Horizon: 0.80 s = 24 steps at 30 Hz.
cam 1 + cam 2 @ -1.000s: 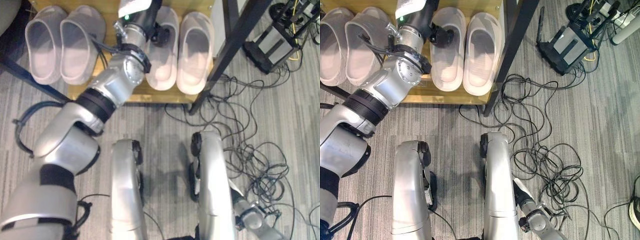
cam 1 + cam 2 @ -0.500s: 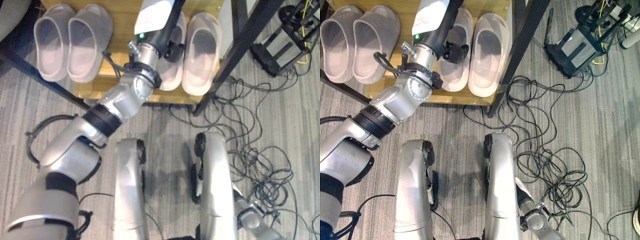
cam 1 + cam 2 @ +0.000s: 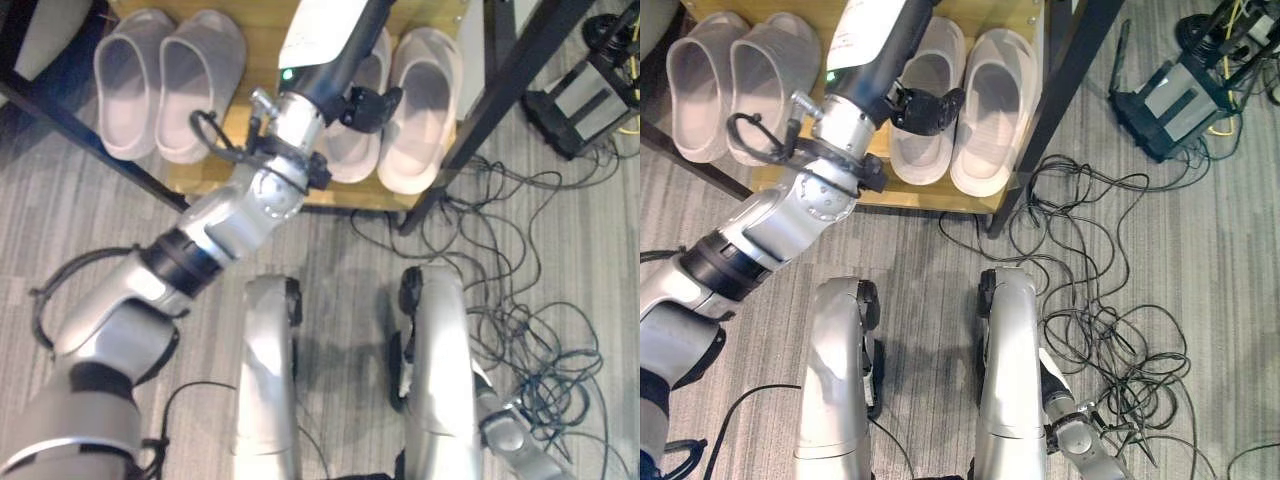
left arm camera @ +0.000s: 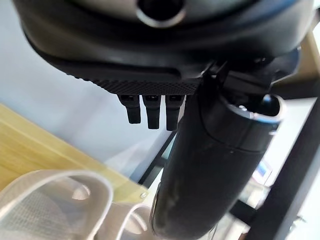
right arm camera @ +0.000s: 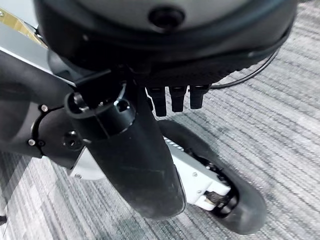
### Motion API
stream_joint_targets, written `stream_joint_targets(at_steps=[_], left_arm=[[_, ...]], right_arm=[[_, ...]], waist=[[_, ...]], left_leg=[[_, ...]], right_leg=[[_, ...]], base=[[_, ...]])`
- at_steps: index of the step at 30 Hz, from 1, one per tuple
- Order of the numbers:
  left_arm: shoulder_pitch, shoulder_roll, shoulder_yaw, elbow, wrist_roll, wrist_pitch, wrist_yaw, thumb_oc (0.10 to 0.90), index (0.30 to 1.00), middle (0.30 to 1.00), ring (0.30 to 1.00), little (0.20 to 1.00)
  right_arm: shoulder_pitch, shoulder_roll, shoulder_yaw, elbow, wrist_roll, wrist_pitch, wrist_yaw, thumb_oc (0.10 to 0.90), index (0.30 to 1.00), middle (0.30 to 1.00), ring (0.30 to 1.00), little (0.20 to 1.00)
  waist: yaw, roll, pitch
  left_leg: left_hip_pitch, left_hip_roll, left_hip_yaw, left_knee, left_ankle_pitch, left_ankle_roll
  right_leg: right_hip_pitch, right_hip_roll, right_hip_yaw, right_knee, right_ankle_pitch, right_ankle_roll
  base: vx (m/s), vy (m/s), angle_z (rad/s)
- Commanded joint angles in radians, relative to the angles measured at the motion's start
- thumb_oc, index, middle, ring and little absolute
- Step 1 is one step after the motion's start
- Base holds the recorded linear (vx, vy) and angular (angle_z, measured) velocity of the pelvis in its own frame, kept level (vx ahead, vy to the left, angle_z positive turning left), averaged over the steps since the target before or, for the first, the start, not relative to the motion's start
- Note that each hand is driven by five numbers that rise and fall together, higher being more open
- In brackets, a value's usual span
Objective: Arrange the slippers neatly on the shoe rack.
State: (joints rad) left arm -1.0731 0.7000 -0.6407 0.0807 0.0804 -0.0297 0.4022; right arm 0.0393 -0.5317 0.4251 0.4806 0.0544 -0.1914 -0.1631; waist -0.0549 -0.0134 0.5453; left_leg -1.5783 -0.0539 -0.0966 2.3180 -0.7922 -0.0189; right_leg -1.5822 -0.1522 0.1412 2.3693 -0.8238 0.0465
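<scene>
We look down on a low wooden shoe rack (image 3: pixel 300 195) at the far side of the scene, standing on grey striped carpet (image 3: pixel 1200 250). Four pale slippers lie on its shelf, toes away from the robot, in two pairs. The left pair (image 3: pixel 165 80) sits toward the left end of the shelf, its two slippers side by side and touching. The right pair sits toward the right end: the outer right slipper (image 3: pixel 995 105) lies fully exposed, just beside the inner right slipper (image 3: pixel 925 110), which is partly covered by the robot's arm.

The left hand (image 3: pixel 370 105) reaches across from the near left and hovers over the right pair, its dark thumb lying above the gap between those two slippers. In the left wrist view we see the thumb extended and the fingers (image 4: pixel 150 107) short and straight, apart from one another and closed on nothing; a slipper's strap (image 4: pixel 65 195) shows beyond them, not touched.

The right hand (image 5: pixel 140 165) hangs low beside the robot over the carpet, with its thumb extended and its fingers straight, holding nothing.

A dark table leg (image 3: pixel 480 110) slants down just right of the rack. A black device (image 3: pixel 1180 95) and loose black cables (image 3: pixel 1110 330) lie on the carpet to the right.
</scene>
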Motion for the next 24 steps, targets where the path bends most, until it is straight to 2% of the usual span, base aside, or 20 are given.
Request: stream_joint_targets(at_steps=[1, 3, 4, 5, 6, 8, 9, 11, 14, 15, 16, 17, 18, 20, 22, 23, 24], left_arm=[[0.138, 0.116, 0.196, -0.226, -0.019, -0.15, 0.044, 0.8, 0.9, 0.9, 0.9, 0.9], [0.305, 0.168, 0.262, -0.329, 0.048, -0.167, 0.053, 0.8, 0.9, 0.9, 0.9, 0.9], [0.317, 0.169, 0.271, -0.337, 0.049, -0.165, 0.051, 0.8, 0.9, 0.9, 0.9, 0.9], [0.517, 0.257, 0.353, -0.446, 0.099, -0.197, 0.031, 0.8, 0.9, 0.9, 0.9, 0.9], [0.63, 0.26, 0.408, -0.484, 0.072, -0.225, 0.024, 0.8, 0.9, 0.9, 0.9, 0.9], [0.867, 0.213, 0.545, -0.542, 0.015, -0.269, 0.032, 0.8, 0.9, 0.9, 0.9, 0.9], [0.957, 0.18, 0.566, -0.542, 0.037, -0.278, 0.056, 0.8, 0.9, 0.9, 0.9, 0.9], [1.095, 0.179, 0.564, -0.524, 0.124, -0.297, 0.091, 0.8, 0.9, 0.9, 0.9, 0.9], [1.219, 0.154, 0.503, -0.357, 0.199, -0.297, 0.145, 0.8, 0.9, 0.9, 0.9, 0.9], [1.256, 0.156, 0.452, -0.225, 0.231, -0.293, 0.16, 0.8, 0.9, 0.9, 0.9, 0.9], [1.27, 0.106, 0.415, -0.119, 0.223, -0.281, 0.177, 0.8, 0.9, 0.9, 0.9, 0.9], [1.267, 0.105, 0.413, -0.116, 0.225, -0.282, 0.179, 0.8, 0.9, 0.9, 0.9, 0.9], [1.283, 0.057, 0.363, 0.088, 0.217, -0.264, 0.173, 0.8, 0.9, 0.9, 0.9, 0.9], [1.285, -0.015, 0.31, 0.337, 0.254, -0.238, 0.177, 0.8, 0.9, 0.9, 0.9, 0.9], [1.287, -0.101, 0.304, 0.555, 0.27, -0.203, 0.142, 0.8, 0.9, 0.9, 0.9, 0.9], [1.28, -0.167, 0.296, 0.729, 0.306, -0.18, 0.126, 0.8, 0.9, 0.9, 0.9, 0.9], [1.26, -0.222, 0.306, 0.829, 0.311, -0.158, 0.103, 0.8, 0.9, 0.9, 0.9, 0.9]], right_arm=[[0.014, 0.034, -0.077, -0.1, -0.025, -0.031, -0.055, 0.8, 0.9, 0.9, 0.9, 0.9], [0.014, 0.043, -0.133, -0.091, -0.011, -0.035, -0.081, 0.8, 0.9, 0.9, 0.9, 0.9], [0.015, 0.04, -0.13, -0.091, -0.011, -0.035, -0.081, 0.8, 0.9, 0.9, 0.9, 0.9], [0.036, 0.049, -0.216, -0.074, 0.025, -0.046, -0.107, 0.8, 0.9, 0.9, 0.9, 0.9], [0.042, 0.059, -0.256, -0.069, 0.037, -0.052, -0.119, 0.8, 0.9, 0.9, 0.9, 0.9], [0.056, 0.088, -0.319, -0.023, 0.066, -0.06, -0.154, 0.8, 0.9, 0.9, 0.9, 0.9], [0.054, 0.109, -0.347, 0.023, 0.087, -0.065, -0.179, 0.8, 0.9, 0.9, 0.9, 0.9], [0.037, 0.13, -0.388, 0.131, 0.117, -0.086, -0.216, 0.8, 0.9, 0.9, 0.9, 0.9], [-0.012, 0.118, -0.411, 0.266, 0.117, -0.1, -0.286, 0.8, 0.9, 0.9, 0.9, 0.9], [-0.018, 0.116, -0.417, 0.332, 0.117, -0.102, -0.302, 0.8, 0.9, 0.9, 0.9, 0.9], [-0.035, 0.118, -0.409, 0.376, 0.097, -0.106, -0.342, 0.8, 0.9, 0.9, 0.9, 0.9], [-0.036, 0.117, -0.41, 0.377, 0.097, -0.107, -0.342, 0.8, 0.9, 0.9, 0.9, 0.9], [-0.045, 0.132, -0.405, 0.473, 0.109, -0.101, -0.351, 0.8, 0.9, 0.9, 0.9, 0.9], [-0.025, 0.152, -0.398, 0.523, 0.094, -0.11, -0.363, 0.8, 0.9, 0.9, 0.9, 0.9], [0.002, 0.173, -0.396, 0.558, 0.083, -0.115, -0.371, 0.8, 0.9, 0.9, 0.9, 0.9], [0.005, 0.189, -0.386, 0.564, 0.081, -0.119, -0.356, 0.8, 0.9, 0.9, 0.9, 0.9], [0.008, 0.208, -0.373, 0.597, 0.069, -0.109, -0.363, 0.8, 0.9, 0.9, 0.9, 0.9]], waist=[[0.066, 0.017, -0.025], [0.085, 0.024, -0.025], [0.081, 0.025, -0.025], [0.095, 0.027, -0.025], [0.109, 0.028, -0.026], [0.117, 0.028, -0.039], [0.133, 0.026, -0.056], [0.156, 0.02, -0.089], [0.195, 0.005, -0.135], [0.202, 0.003, -0.144], [0.211, -0.002, -0.156], [0.211, 0.0, -0.154], [0.219, -0.013, -0.177], [0.21, -0.016, -0.197], [0.192, -0.034, -0.24], [0.177, -0.034, -0.255], [0.168, -0.036, -0.266]], left_leg=[[0.009, 0.003, -0.141, -0.027, 0.035, 0.073], [0.013, 0.002, -0.149, -0.038, 0.052, 0.071], [0.016, 0.001, -0.149, -0.04, 0.053, 0.071], [0.055, 0.012, -0.145, -0.095, 0.062, 0.073], [0.078, 0.02, -0.138, -0.141, 0.07, 0.073], [0.121, 0.037, -0.134, -0.242, 0.097, 0.075], [0.143, 0.046, -0.132, -0.298, 0.111, 0.075], [0.187, 0.067, -0.136, -0.408, 0.148, 0.085], [0.319, 0.123, -0.133, -0.587, 0.208, 0.105], [0.402, 0.143, -0.134, -0.686, 0.238, 0.111], [0.475, 0.166, -0.126, -0.777, 0.267, 0.113], [0.478, 0.166, -0.127, -0.782, 0.272, 0.113], [0.618, 0.183, -0.113, -0.952, 0.311, 0.11], [0.754, 0.199, -0.085, -1.138, 0.377, 0.089], [0.868, 0.204, -0.068, -1.301, 0.422, 0.069], [0.969, 0.209, -0.055, -1.432, 0.462, 0.06], [1.029, 0.202, -0.045, -1.503, 0.482, 0.058]], right_leg=[[0.04, 0.044, 0.078, -0.029, 0.146, -0.054], [0.067, 0.032, 0.072, -0.046, 0.163, -0.044], [0.07, 0.032, 0.07, -0.049, 0.164, -0.044], [0.121, 0.017, 0.063, -0.108, 0.181, -0.046], [0.149, 0.005, 0.058, -0.15, 0.191, -0.046], [0.196, -0.019, 0.035, -0.255, 0.212, -0.055], [0.216, -0.028, 0.019, -0.302, 0.222, -0.053], [0.262, -0.052, -0.023, -0.415, 0.243, -0.058], [0.384, -0.095, -0.106, -0.617, 0.272, -0.051], [0.459, -0.106, -0.136, -0.712, 0.291, -0.05], [0.523, -0.115, -0.162, -0.811, 0.306, -0.048], [0.527, -0.115, -0.164, -0.816, 0.309, -0.049], [0.653, -0.119, -0.21, -0.988, 0.337, -0.03], [0.785, -0.118, -0.267, -1.199, 0.397, -0.011], [0.918, -0.104, -0.309, -1.39, 0.447, 0.01], [0.998, -0.091, -0.323, -1.489, 0.489, 0.022], [1.057, -0.083, -0.328, -1.556, 0.525, 0.027]], base=[[-0.02, 0.046, 0.02], [-0.02, 0.028, 0.1], [-0.06, 0.038, 0.16], [-0.06, 0.058, 0.13], [-0.08, 0.068, 0.09], [-0.08, 0.054, 0.06], [-0.07, 0.021, 0.19], [-0.03, -0.003, 0.25], [0.03, -0.006, 0.2], [0.05, -0.001, 0.0], [0.03, -0.003, 0.05], [0.1, -0.037, 0.04], [0.09, -0.036, 0.08], [0.13, -0.03, 0.11], [0.24, -0.029, 0.05], [0.26, 0.023, 0.1], [0.19, 0.044, 0.01]])
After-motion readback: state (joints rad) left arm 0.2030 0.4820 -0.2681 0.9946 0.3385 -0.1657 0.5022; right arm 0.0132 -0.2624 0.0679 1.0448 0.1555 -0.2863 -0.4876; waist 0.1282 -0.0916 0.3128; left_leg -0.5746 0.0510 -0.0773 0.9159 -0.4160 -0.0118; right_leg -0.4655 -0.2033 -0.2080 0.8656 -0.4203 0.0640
